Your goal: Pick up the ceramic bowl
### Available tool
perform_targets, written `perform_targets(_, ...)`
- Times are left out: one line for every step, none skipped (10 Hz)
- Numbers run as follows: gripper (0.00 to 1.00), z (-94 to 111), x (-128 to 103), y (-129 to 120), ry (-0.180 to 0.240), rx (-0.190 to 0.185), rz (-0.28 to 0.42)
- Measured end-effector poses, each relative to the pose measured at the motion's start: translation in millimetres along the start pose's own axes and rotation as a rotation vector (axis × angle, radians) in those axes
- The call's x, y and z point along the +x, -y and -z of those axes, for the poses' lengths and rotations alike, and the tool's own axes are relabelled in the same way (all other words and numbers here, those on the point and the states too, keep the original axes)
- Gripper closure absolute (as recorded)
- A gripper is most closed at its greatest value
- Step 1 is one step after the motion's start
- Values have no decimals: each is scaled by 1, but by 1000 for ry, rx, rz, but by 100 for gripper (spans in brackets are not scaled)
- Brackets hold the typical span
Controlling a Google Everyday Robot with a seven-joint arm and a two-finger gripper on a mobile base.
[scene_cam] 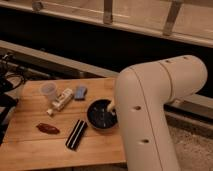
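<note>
The ceramic bowl is round, shallow and glossy black with faint light streaks inside. It sits on the wooden table, right of the middle. My large white arm reaches in from the right and covers the bowl's right edge. The gripper shows only as a small light tip at the bowl's upper right rim, over or against it. Most of the gripper is hidden behind the arm.
A translucent plastic cup, a white bottle lying down and a small blue object sit at the table's back. A reddish-brown item and a long black packet lie left of the bowl. Dark cables hang at the left.
</note>
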Motion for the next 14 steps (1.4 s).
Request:
perform_targets(26,-5,1,2,-3,-12,0)
perform_targets(36,-3,-3,-1,11,-2,4)
perform_targets(44,1,-4,-5,14,2,8)
perform_targets(53,5,-4,-8,8,3,10)
perform_targets(66,8,-4,-8,3,2,9)
perform_targets(76,4,-6,-9,1,3,11)
perform_targets(85,1,-8,-10,0,2,16)
perform_targets(95,1,-10,-13,1,-5,27)
perform_targets(100,7,-12,-16,-8,-18,45)
perform_targets(100,15,-14,-20,-16,-25,63)
perform_targets(100,27,-16,-27,-26,-34,89)
perform_targets(100,34,-18,-31,-29,-39,100)
perform_targets(100,38,-20,-33,-29,-46,114)
perform_targets(100,41,-22,-35,-34,-58,127)
